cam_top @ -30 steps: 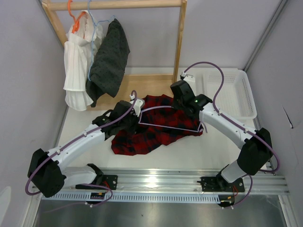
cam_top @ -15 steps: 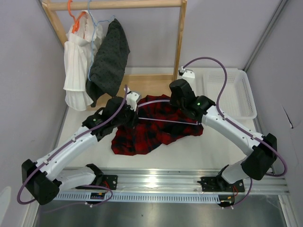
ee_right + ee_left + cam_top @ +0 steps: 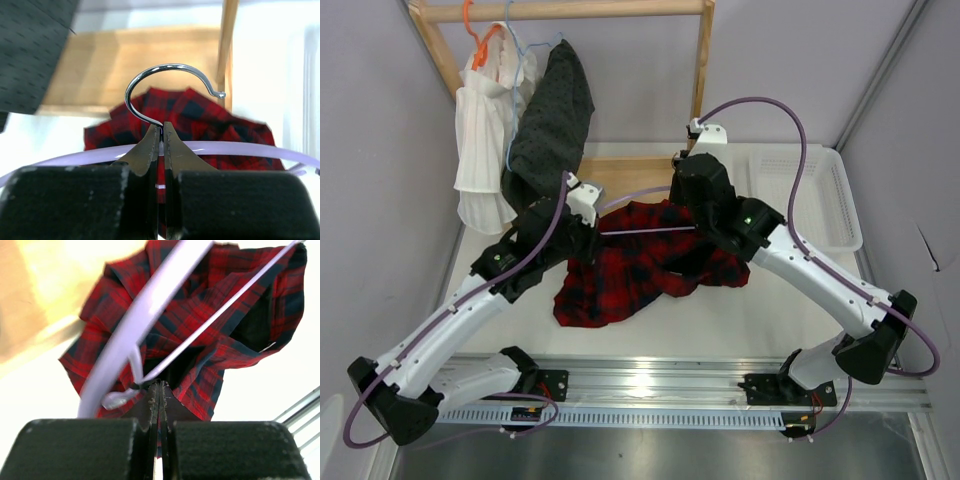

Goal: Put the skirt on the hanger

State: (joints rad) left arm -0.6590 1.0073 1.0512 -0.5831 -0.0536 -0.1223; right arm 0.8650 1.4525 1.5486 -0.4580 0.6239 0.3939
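Note:
The red-and-black checked skirt (image 3: pixel 630 275) lies bunched on the table beneath the lilac hanger. My right gripper (image 3: pixel 695 222) is shut on the hanger's neck just under the metal hook (image 3: pixel 170 67), with the lilac arm (image 3: pixel 250 148) running across behind its fingers and the skirt (image 3: pixel 200 117) beyond. My left gripper (image 3: pixel 595 232) is shut at the hanger's left corner. In the left wrist view the thin bar (image 3: pixel 220 315) ends at my gripper (image 3: pixel 159 385) and the skirt (image 3: pixel 240 340) lies on the table behind.
A wooden rack (image 3: pixel 700 80) stands at the back, carrying a white pleated garment (image 3: pixel 485 140) and a dark dotted garment (image 3: pixel 552 120). A white basket (image 3: pixel 810 195) sits at the back right. The metal rail (image 3: pixel 650 385) runs along the near edge.
Both arms have risen and moved toward the rack, carrying the hanger up and back. The skirt has stayed on the table.

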